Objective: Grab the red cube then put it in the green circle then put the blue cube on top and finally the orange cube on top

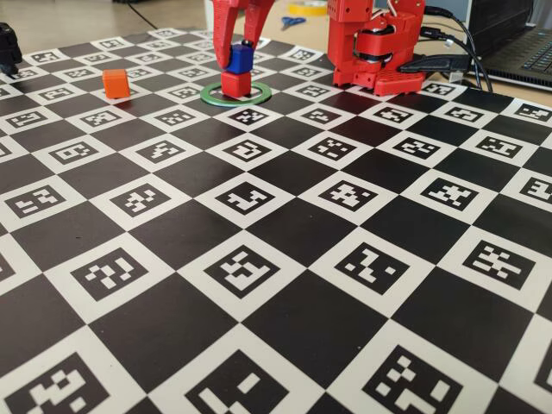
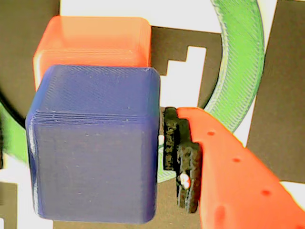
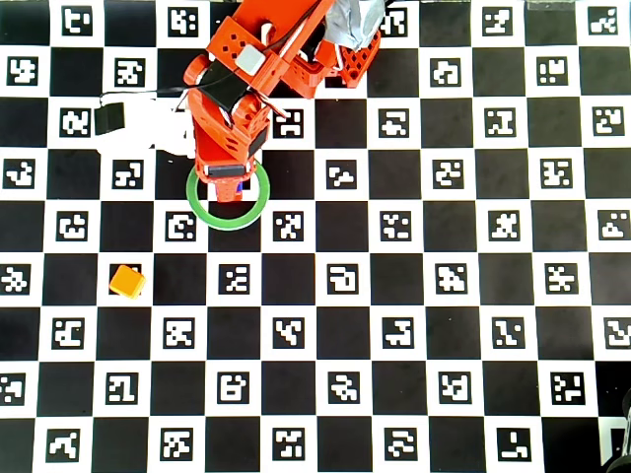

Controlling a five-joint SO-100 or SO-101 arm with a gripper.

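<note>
The red cube (image 1: 235, 84) sits inside the green circle (image 1: 235, 95) on the checkered bench (image 1: 285, 259). The blue cube (image 1: 240, 59) is positioned above the red cube, between the fingers of the end effector (image 1: 239, 53), which is open around it; whether the two cubes are in contact cannot be determined. In the wrist view, one padded finger (image 2: 183, 157) stands beside the blue cube (image 2: 95, 143). The orange cube (image 1: 116, 83) rests on the bench, well apart to the left in the fixed view.
</note>
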